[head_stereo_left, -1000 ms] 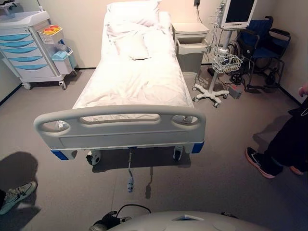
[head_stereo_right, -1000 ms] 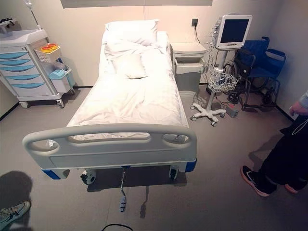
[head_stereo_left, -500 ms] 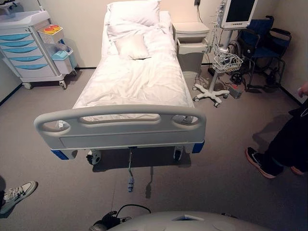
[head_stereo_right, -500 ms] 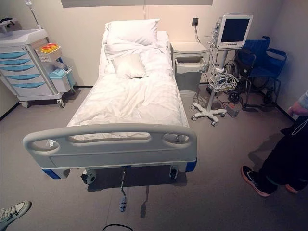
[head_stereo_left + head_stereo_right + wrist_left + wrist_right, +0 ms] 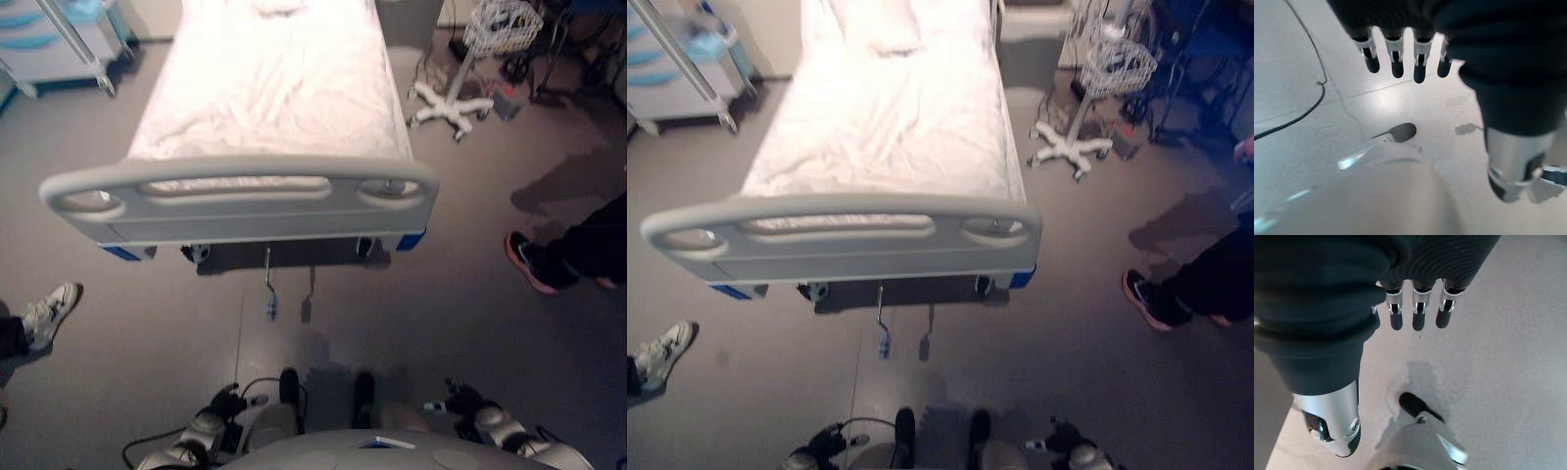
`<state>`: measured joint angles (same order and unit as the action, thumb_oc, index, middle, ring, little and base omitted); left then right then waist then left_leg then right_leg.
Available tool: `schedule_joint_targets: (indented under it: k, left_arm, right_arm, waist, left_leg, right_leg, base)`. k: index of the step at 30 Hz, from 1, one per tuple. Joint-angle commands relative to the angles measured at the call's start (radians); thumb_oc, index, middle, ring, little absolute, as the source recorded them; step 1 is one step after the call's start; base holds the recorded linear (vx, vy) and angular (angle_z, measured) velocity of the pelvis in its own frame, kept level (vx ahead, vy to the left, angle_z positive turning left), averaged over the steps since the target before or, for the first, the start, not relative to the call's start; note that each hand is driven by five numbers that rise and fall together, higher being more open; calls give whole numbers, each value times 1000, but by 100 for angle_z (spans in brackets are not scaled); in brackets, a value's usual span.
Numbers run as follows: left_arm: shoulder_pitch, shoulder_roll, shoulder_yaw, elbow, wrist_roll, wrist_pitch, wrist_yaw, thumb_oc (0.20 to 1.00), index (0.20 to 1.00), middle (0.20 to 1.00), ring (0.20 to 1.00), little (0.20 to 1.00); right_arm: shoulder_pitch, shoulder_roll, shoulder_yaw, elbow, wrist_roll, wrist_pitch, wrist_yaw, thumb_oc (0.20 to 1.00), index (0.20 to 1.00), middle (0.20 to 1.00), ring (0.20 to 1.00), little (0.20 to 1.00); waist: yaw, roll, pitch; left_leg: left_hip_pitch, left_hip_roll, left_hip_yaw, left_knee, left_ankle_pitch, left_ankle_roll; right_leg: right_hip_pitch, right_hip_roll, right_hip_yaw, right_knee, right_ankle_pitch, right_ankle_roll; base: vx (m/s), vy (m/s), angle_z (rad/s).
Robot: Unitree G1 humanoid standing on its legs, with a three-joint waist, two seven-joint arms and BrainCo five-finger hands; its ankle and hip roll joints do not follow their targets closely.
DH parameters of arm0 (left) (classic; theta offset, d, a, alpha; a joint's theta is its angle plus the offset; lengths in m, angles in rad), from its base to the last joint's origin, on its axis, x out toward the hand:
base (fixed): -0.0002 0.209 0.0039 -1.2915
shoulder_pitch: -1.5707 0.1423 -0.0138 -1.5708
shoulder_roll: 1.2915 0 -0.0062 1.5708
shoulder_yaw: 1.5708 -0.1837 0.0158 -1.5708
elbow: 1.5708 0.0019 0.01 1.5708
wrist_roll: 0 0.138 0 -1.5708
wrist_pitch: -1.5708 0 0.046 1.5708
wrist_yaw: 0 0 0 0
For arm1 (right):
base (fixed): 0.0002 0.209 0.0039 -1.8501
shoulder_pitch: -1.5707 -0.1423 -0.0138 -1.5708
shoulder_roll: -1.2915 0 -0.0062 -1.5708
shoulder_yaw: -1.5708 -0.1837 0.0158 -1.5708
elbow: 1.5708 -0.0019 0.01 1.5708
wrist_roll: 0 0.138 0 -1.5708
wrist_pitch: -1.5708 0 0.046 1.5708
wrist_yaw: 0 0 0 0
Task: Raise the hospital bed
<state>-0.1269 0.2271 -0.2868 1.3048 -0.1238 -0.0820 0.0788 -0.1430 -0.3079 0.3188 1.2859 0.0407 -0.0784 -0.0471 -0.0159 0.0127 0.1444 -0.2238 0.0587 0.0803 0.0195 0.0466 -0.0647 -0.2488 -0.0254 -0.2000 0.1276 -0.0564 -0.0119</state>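
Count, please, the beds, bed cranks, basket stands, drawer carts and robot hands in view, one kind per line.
Bed: 1
Crank: 1
Basket stand: 1
Drawer cart: 1
Robot hands, left robot hand and right robot hand, both open: 2
Total: 6

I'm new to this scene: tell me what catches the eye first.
The white-sheeted hospital bed with its grey footboard stands in the middle. A crank handle hangs under the footboard. The left hand and the right hand hang open over the floor.
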Motion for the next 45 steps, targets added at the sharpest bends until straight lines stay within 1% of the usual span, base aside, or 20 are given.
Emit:
schedule_joint_targets:
  k: [1, 2, 3, 4, 5, 7, 9, 13, 16, 17, 20, 22, 23, 24, 25, 27, 28, 30, 31, 45]
  left_arm:
    - [-149, 39, 11, -13, -79, -42, 63, 1000, 1000, 1000, 1000, 1000]
    - [-149, 39, 11, -13, -79, -42, 63, 1000, 1000, 1000, 1000, 1000]
    - [-223, 57, 4, -43, -114, -49, 94, 1000, 1000, 1000, 1000, 1000]
    - [-224, 58, 4, -43, -114, -49, 94, 1000, 1000, 1000, 1000, 1000]
    - [-272, 75, -1, -67, -131, -53, 113, 1000, 1000, 1000, 1000, 1000]
    - [-272, 75, -1, -67, -131, -53, 113, 1000, 1000, 1000, 1000, 1000]
    - [-334, 102, -8, -101, -151, -61, 136, 1000, 1000, 1000, 1000, 1000]
    - [-419, 145, -11, -153, -195, -67, 168, 1000, 1000, 1000, 1000, 1000]
    - [-449, 163, -11, -158, -207, -67, 177, 1000, 1000, 1000, 1000, 1000]
    - [-485, 188, -14, -178, -224, -67, 183, 1000, 1000, 1000, 1000, 1000]
    - [-528, 225, -2, -173, -248, -69, 193, 1000, 1000, 1000, 1000, 1000]
    - [-552, 249, -3, -170, -249, -69, 201, 1000, 1000, 1000, 1000, 1000]
    - [-565, 260, -3, -165, -250, -68, 201, 1000, 1000, 1000, 1000, 1000]
    - [-566, 260, -3, -164, -250, -68, 201, 1000, 1000, 1000, 1000, 1000]
    - [-597, 289, -4, -158, -250, -71, 209, 1000, 1000, 1000, 1000, 1000]
    - [-622, 309, -2, -159, -253, -74, 217, 1000, 1000, 1000, 1000, 1000]
    - [-633, 315, -3, -159, -253, -74, 221, 1000, 1000, 1000, 1000, 1000]
    - [-646, 323, -9, -162, -250, -74, 226, 1000, 1000, 1000, 1000, 1000]
    - [-668, 335, -21, -165, -244, -75, 234, 1000, 1000, 1000, 1000, 1000]
    - [-739, 374, -52, -163, -205, -69, 252, 1000, 1000, 1000, 1000, 1000]
  right_arm:
    - [-112, 5, 63, -54, 39, -39, -59, 1000, 1000, 1000, 1000, 1000]
    - [-112, 5, 63, -54, 39, -39, -59, 1000, 1000, 1000, 1000, 1000]
    - [-169, -6, 88, -96, 49, -49, -82, 1000, 1000, 1000, 1000, 1000]
    - [-170, -6, 88, -96, 49, -49, -82, 1000, 1000, 1000, 1000, 1000]
    - [-198, -16, 100, -131, 46, -56, -96, 1000, 1000, 1000, 1000, 1000]
    - [-198, -17, 100, -131, 46, -56, -96, 1000, 1000, 1000, 1000, 1000]
    - [-227, -36, 108, -171, 52, -64, -113, 1000, 1000, 1000, 1000, 1000]
    - [-258, -62, 120, -221, 47, -74, -139, 1000, 1000, 1000, 1000, 1000]
    - [-264, -66, 119, -228, 48, -74, -143, 1000, 1000, 1000, 1000, 1000]
    - [-273, -82, 119, -251, 52, -80, -151, 1000, 1000, 1000, 1000, 1000]
    - [-283, -92, 116, -281, 64, -87, -159, 1000, 1000, 1000, 1000, 1000]
    - [-284, -96, 115, -289, 68, -92, -163, 1000, 1000, 1000, 1000, 1000]
    - [-286, -98, 117, -293, 69, -94, -165, 1000, 1000, 1000, 1000, 1000]
    - [-287, -98, 117, -293, 69, -94, -165, 1000, 1000, 1000, 1000, 1000]
    - [-298, -101, 121, -315, 77, -103, -170, 1000, 1000, 1000, 1000, 1000]
    - [-298, -103, 127, -330, 81, -109, -175, 1000, 1000, 1000, 1000, 1000]
    - [-299, -103, 130, -333, 84, -112, -176, 1000, 1000, 1000, 1000, 1000]
    - [-302, -104, 130, -338, 88, -114, -179, 1000, 1000, 1000, 1000, 1000]
    - [-303, -106, 135, -341, 93, -116, -183, 1000, 1000, 1000, 1000, 1000]
    - [-277, -105, 152, -348, 102, -132, -174, 1000, 1000, 1000, 1000, 1000]
  waist:
    - [-37, -53, 89]
    - [-37, -53, 89]
    - [-44, -61, 148]
    - [-45, -61, 146]
    - [-54, -69, 179]
    - [-54, -68, 179]
    - [-68, -77, 196]
    - [-83, -80, 209]
    - [-89, -80, 214]
    - [-95, -80, 220]
    - [-105, -84, 227]
    - [-111, -88, 226]
    - [-110, -89, 223]
    - [-110, -89, 223]
    - [-119, -101, 231]
    - [-124, -108, 236]
    - [-121, -106, 236]
    - [-125, -111, 246]
    - [-124, -111, 254]
    - [-130, -126, 280]
  left_leg:
    - [-26, -88, 15, -107, 77, 55]
    - [-26, -88, 15, -107, 77, 55]
    - [-108, -83, 23, -62, 82, 58]
    - [-112, -83, 23, -60, 81, 58]
    - [-189, -78, 26, -2, 75, 60]
    - [-191, -78, 27, 2, 73, 60]
    - [-300, -77, 24, 56, 67, 60]
    - [-438, -72, 20, 104, 62, 57]
    - [-480, -72, 19, 127, 55, 58]
    - [-531, -71, 18, 158, 47, 58]
    - [-591, -67, 15, 181, 41, 56]
    - [-620, -64, 14, 180, 42, 55]
    - [-618, -59, 7, 179, 13, 47]
    - [-619, -59, 7, 180, 13, 47]
    - [-656, -60, 15, 174, 48, 52]
    - [-677, -60, 14, 168, 55, 49]
    - [-670, -58, 3, 164, 28, 42]
    - [-693, -60, 11, 162, 61, 48]
    - [-695, -57, 3, 166, 32, 40]
    - [-751, -58, -13, 182, 36, 39]
  right_leg:
    - [-32, -17, 65, -126, 194, 111]
    - [-33, -17, 66, -126, 194, 111]
    - [-116, -13, 71, -76, 195, 107]
    - [-120, -14, 71, -74, 195, 107]
    - [-191, -17, 69, -31, 192, 103]
    - [-193, -17, 69, -28, 189, 103]
    - [-291, -18, 69, 0, 189, 101]
    - [-416, -22, 67, 28, 193, 102]
    - [-463, -23, 66, 51, 190, 101]
    - [-515, -25, 66, 83, 187, 98]
    - [-577, -26, 68, 98, 191, 100]
    - [-602, -27, 69, 93, 196, 102]
    - [-604, -22, 72, 96, 174, 111]
    - [-605, -22, 72, 97, 174, 111]
    - [-639, -24, 71, 84, 207, 103]
    - [-658, -25, 68, 78, 213, 105]
    - [-654, -20, 74, 77, 191, 114]
    - [-673, -26, 67, 71, 217, 106]
    - [-676, -24, 68, 75, 196, 115]
    - [-719, -28, 54, 65, 209, 112]
  base:
    - [-43, 16, -5]
    - [-129, 19, -5]
    - [-115, 13, -1]
    - [-200, 7, -5]
    - [-84, -5, -11]
    - [-58, -7, -13]
    - [-63, -22, -5]
    - [-17, -14, -1]
    - [0, 0, 0]
    - [0, 0, 0]
    - [0, 0, 0]
    - [5, -31, 1]
    - [43, -23, 0]
    - [0, 0, 0]
    - [-85, -42, -4]
    - [-20, -39, -4]
    - [42, -26, -1]
    - [0, 0, 0]
    - [0, 0, 0]
    - [-2, -7, 1]
